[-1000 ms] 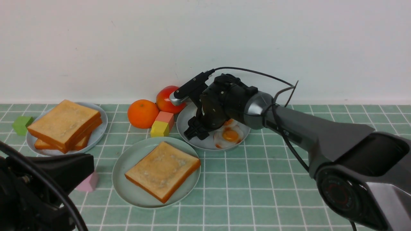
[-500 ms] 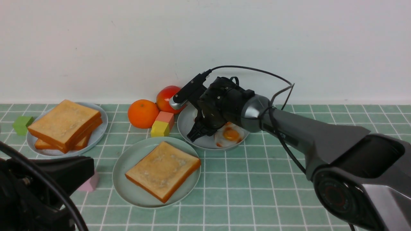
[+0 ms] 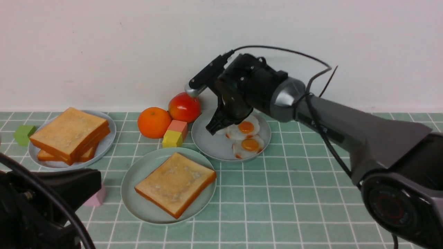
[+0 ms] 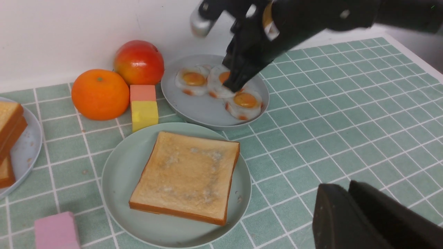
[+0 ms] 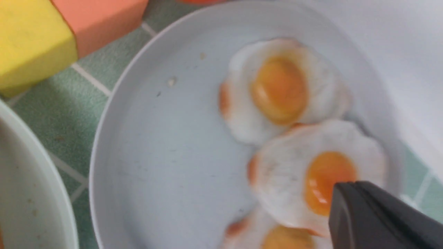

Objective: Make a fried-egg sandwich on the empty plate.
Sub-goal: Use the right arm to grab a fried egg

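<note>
One egg only: with the right gripper (image 3: 213, 129) shut and empty over the grey-blue plate, open it, pinch the fried egg's (image 3: 245, 127) rim, lift clear of neighbours (image 3: 250, 145), then lower flat onto the mint-green plate's (image 3: 135, 176) toast (image 3: 174, 183).

- Front view: you look from the near edge of the bench (image 3: 294, 207) toward the far edge and the wall (image 3: 104, 52). It is wide and takes in most of the bench's width.
- Left wrist view: you look from above the near left part toward the far edge, tilted down, at mid range. It shares the mint-green plate (image 4: 114, 180) and grey-blue plate (image 4: 193, 107) with the front view.
- Right wrist view: you look steeply down, very near, by the far edge. The grey-blue plate and its fried eggs (image 5: 280, 90) fill it, blurred. All three views share that plate.
</note>
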Available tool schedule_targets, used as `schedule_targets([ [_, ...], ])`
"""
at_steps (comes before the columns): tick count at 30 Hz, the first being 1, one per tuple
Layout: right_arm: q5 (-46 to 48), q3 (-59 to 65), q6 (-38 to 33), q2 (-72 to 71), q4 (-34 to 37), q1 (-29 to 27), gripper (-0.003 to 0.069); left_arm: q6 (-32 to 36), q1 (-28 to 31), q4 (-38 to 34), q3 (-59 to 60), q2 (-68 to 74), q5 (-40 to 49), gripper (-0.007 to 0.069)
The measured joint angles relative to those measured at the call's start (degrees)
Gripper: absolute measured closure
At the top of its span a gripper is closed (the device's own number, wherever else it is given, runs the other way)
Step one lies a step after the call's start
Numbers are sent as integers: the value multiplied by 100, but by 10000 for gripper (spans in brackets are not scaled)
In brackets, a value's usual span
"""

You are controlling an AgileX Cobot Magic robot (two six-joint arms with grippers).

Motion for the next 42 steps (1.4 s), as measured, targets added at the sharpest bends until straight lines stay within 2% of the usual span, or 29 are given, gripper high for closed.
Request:
schedule_targets([
  [4,472,0,-197,-127,361,0,668,0,0,5,0,0,25,562],
  [9,1130,5,-479,-303,1175,-141,668,5,0,5,0,0,61,559],
  [17,888,5,-246,-246,3497,-1430,639,5,0,5,0,0,67,557],
  [18,850,5,-238,-232,3569,-1461,631,5,0,5,0,0,67,557],
  [21,495,5,-182,19,4614,-1857,505,5,0,5,0,0,67,554],
  [22,495,5,-182,32,4653,-1869,505,5,0,5,0,0,67,554],
  [23,321,5,-182,144,4895,-1944,417,5,0,5,0,0,67,554],
  [25,187,5,-182,263,5047,-1981,323,5,0,5,0,0,67,554],
  [26,177,5,-182,282,5063,-1986,314,5,0,5,0,0,67,554],
  [27,118,5,-182,335,5096,-1988,258,5,0,5,0,0,67,554],
  [29,77,5,-182,376,5113,-1988,219,5,0,5,0,0,67,554],
  [32,11,5,-176,408,5137,-1988,204,5,0,5,0,0,62,554],
  [42,-291,5,-166,623,5424,-1988,223,5,0,5,0,0,31,554],
])
